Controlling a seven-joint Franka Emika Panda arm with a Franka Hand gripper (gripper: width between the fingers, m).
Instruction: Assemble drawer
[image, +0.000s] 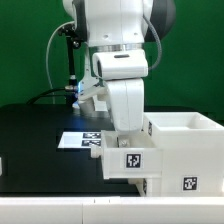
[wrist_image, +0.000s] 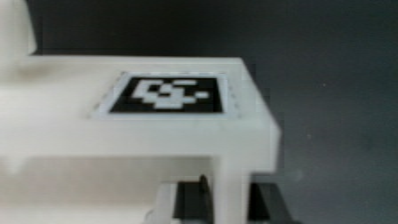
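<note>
A small white drawer tray with a black-and-white tag on its face sits low in the middle of the exterior view. It touches the left side of the large white casing. My gripper comes down on the tray from above. In the wrist view the gripper is shut on a thin white wall of the tray, with a dark finger on each side of the wall. The tray's tag faces the camera. The second small tray is partly in view below the first.
The marker board lies flat on the black table, behind and to the exterior view's left of the tray. A green backdrop stands behind, with a black stand at the back left. A white ledge runs along the front.
</note>
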